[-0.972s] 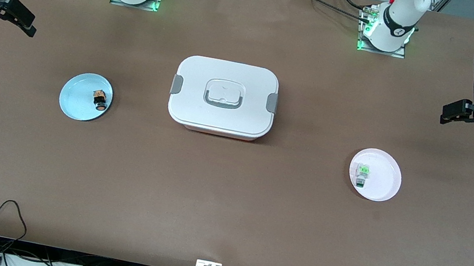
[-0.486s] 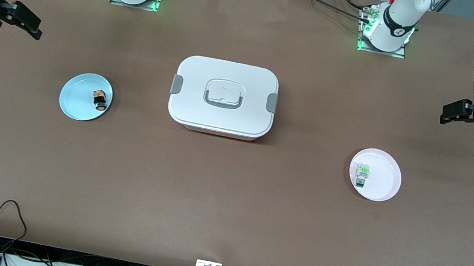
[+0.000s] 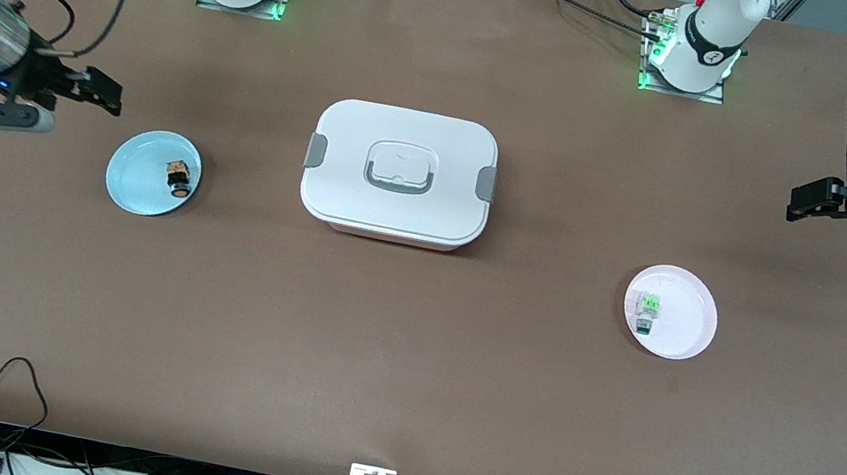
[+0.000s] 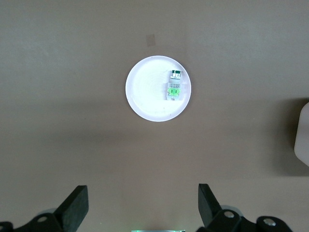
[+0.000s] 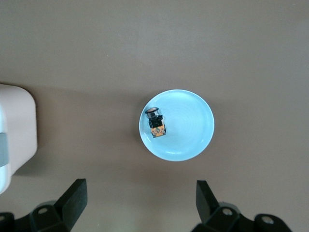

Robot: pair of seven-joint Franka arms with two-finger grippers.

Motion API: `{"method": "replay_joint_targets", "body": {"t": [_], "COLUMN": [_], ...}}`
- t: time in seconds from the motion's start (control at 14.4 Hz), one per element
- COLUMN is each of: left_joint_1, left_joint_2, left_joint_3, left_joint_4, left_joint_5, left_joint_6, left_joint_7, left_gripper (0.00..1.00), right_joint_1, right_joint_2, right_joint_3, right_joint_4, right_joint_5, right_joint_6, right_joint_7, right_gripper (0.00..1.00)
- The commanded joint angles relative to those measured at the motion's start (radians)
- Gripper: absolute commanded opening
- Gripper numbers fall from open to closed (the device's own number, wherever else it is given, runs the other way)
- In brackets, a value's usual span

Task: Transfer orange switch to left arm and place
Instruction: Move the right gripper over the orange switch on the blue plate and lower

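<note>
The orange switch lies on a small blue plate toward the right arm's end of the table; it also shows in the right wrist view. My right gripper is open and empty, up in the air beside the blue plate. The white box with grey latches stands mid-table. My left gripper is open and empty, waiting in the air at the left arm's end, above bare table.
A green-and-white small part lies on a white plate toward the left arm's end; the left wrist view shows this plate too. Cables hang along the table's near edge.
My right arm has swung in from the table's end toward the blue plate, and its gripper now hangs close beside it. The left arm has not moved.
</note>
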Motion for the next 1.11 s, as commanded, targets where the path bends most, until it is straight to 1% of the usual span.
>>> {"method": "replay_joint_targets", "body": {"t": [0.0, 0.21, 0.49, 0.69, 0.83, 1.04], "left_joint_1": [-0.004, -0.004, -0.004, -0.004, -0.004, -0.004], "left_joint_2": [0.002, 0.002, 0.002, 0.002, 0.002, 0.002], "left_joint_3": [0.009, 0.009, 0.009, 0.009, 0.009, 0.009], "left_joint_4": [0.021, 0.021, 0.021, 0.021, 0.021, 0.021], "left_joint_5": [-0.020, -0.020, -0.020, -0.020, -0.020, -0.020], "left_joint_6": [-0.021, -0.021, -0.022, -0.022, -0.022, -0.022], "left_joint_7": [0.017, 0.017, 0.017, 0.017, 0.017, 0.017], "left_gripper": [1.00, 1.00, 1.00, 1.00, 1.00, 1.00], "right_joint_1": [0.002, 0.000, -0.004, -0.012, -0.023, -0.036], "right_joint_2": [-0.029, -0.023, 0.012, 0.026, 0.045, 0.060], "right_joint_3": [-0.001, -0.001, -0.003, -0.003, -0.004, -0.006], "right_joint_4": [-0.108, -0.186, -0.203, -0.240, -0.259, -0.263], "right_joint_5": [0.010, 0.010, 0.012, 0.010, 0.010, 0.010], "right_joint_6": [0.099, 0.199, 0.233, 0.280, 0.314, 0.333], "right_joint_7": [-0.074, -0.122, -0.141, -0.160, -0.293, -0.604], "right_gripper": [1.00, 1.00, 1.00, 1.00, 1.00, 1.00]}}
